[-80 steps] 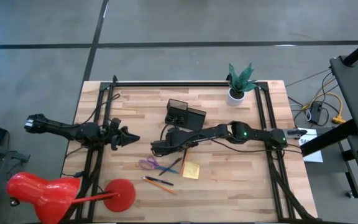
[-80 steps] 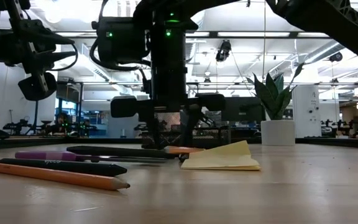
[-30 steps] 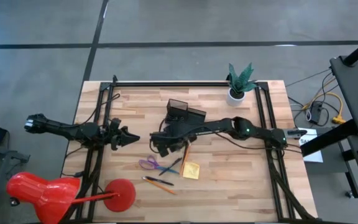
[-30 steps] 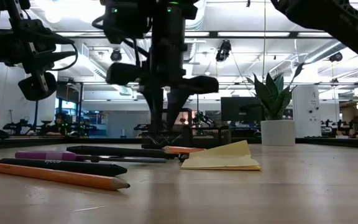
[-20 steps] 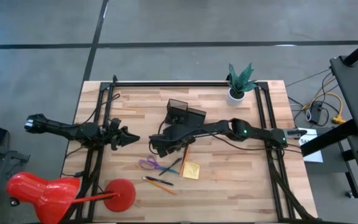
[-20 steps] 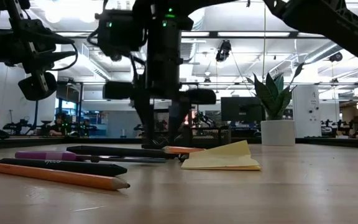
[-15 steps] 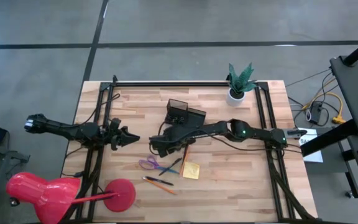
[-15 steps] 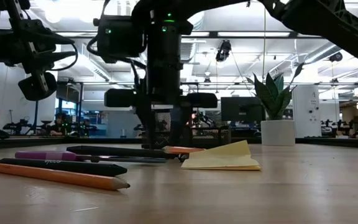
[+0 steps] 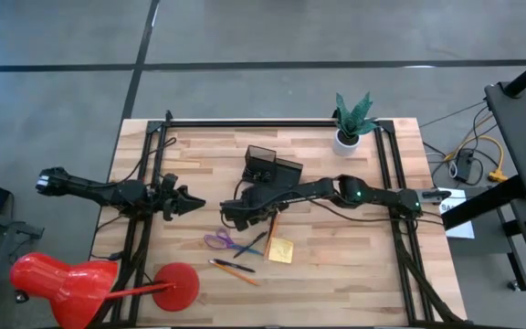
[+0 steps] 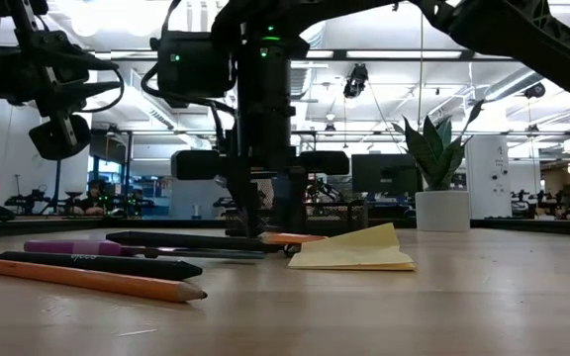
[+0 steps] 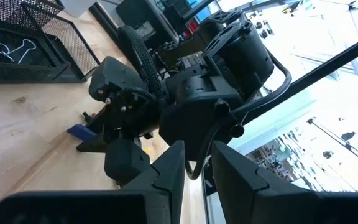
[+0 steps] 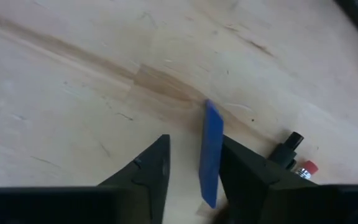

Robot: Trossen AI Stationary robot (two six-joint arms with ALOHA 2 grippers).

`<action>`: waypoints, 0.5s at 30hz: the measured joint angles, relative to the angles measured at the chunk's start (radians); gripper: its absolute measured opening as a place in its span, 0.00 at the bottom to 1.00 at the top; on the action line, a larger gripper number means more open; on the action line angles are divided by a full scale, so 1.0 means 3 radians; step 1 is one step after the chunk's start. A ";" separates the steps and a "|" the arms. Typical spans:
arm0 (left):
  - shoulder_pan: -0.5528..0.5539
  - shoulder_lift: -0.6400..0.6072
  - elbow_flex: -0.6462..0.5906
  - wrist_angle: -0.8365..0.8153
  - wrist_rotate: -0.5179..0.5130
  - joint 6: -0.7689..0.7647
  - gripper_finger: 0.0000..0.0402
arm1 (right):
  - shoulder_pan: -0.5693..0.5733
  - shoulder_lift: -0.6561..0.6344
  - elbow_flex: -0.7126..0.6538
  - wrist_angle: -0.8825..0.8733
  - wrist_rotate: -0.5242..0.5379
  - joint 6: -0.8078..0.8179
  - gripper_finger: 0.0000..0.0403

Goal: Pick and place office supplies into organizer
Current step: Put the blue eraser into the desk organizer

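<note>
The black mesh organizer point(image 9: 272, 166) stands on the table past the middle. My right gripper point(image 9: 234, 217) is just in front of it, low over the table, pointing down and open. A small flat blue piece point(image 12: 211, 152) lies on the wood between its fingers. Nearer the front edge lie the purple-handled scissors point(image 9: 219, 241), the yellow sticky-note pad point(image 9: 281, 249), an orange pencil point(image 9: 270, 228), and a dark pen and a pencil point(image 9: 236, 270). My left gripper point(image 9: 199, 203) waits open, above the table's left side. My right gripper comes from above, pointing down, one finger on each side of the blue piece point(image 12: 210, 180). The piece lies on the table, close along the inner side of one finger point(image 12: 247, 171). I cannot tell whether that finger touches it. A gap shows to the other finger.
A white plant pot point(image 9: 347, 137) stands at the far right. The red lamp point(image 9: 62, 283) hangs off the near left corner, its round base point(image 9: 176, 285) on the table. Binder clips point(image 11: 8, 50) lie in the organizer's tray. Bare wood lies to the right of the pad.
My right gripper has stayed just over the table, in front of the organizer. The supplies on the table have stayed where they were.
</note>
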 joint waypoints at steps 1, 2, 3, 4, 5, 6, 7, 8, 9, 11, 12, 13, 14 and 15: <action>0.0000 0.0000 0.0000 0.0000 0.0000 0.0000 0.16 | 0.0000 0.0000 -0.0003 -0.0002 0.0019 -0.0019 0.27; -0.0001 -0.0001 0.0000 0.0000 0.0000 0.0000 0.16 | 0.0001 0.0000 -0.0004 -0.0009 0.0046 -0.0036 0.24; 0.0000 -0.0001 0.0000 0.0000 0.0000 0.0000 0.16 | 0.0001 0.0000 -0.0005 -0.0016 0.0066 -0.0051 0.21; -0.0001 -0.0001 0.0000 0.0000 0.0000 0.0000 0.16 | -0.0002 0.0000 -0.0007 -0.0021 0.0076 -0.0069 0.18; -0.0001 0.0000 0.0000 0.0000 0.0000 0.0000 0.16 | -0.0004 0.0000 -0.0008 -0.0028 0.0081 -0.0087 0.15; -0.0001 -0.0001 0.0000 0.0000 0.0000 0.0000 0.16 | -0.0005 0.0000 -0.0008 -0.0030 0.0092 -0.0117 0.12; -0.0001 -0.0001 0.0000 0.0000 0.0000 0.0000 0.16 | -0.0005 0.0000 -0.0008 -0.0030 0.0113 -0.0150 0.09; -0.0001 -0.0001 0.0000 0.0000 0.0000 0.0000 0.16 | -0.0005 0.0000 -0.0003 -0.0037 0.0139 -0.0189 0.06; 0.0000 -0.0001 0.0000 0.0000 0.0000 0.0000 0.16 | -0.0004 0.0000 0.0015 -0.0048 0.0181 -0.0243 0.05; -0.0001 -0.0002 0.0000 0.0000 0.0000 0.0000 0.16 | -0.0006 0.0000 0.0075 -0.0060 0.0312 -0.0360 0.04; 0.0000 -0.0002 0.0000 0.0000 0.0000 0.0000 0.16 | -0.0007 -0.0013 0.0114 -0.0048 0.0392 -0.0432 0.04; -0.0001 -0.0002 0.0000 0.0000 0.0000 0.0000 0.16 | -0.0010 -0.0046 0.0158 -0.0048 0.0484 -0.0548 0.04; -0.0001 -0.0002 0.0000 0.0001 -0.0001 0.0000 0.16 | -0.0009 -0.0099 0.0183 -0.0018 0.0572 -0.0730 0.04; 0.0000 -0.0002 0.0000 0.0004 -0.0001 -0.0002 0.16 | -0.0017 -0.0183 0.0181 0.0065 0.0631 -0.0967 0.04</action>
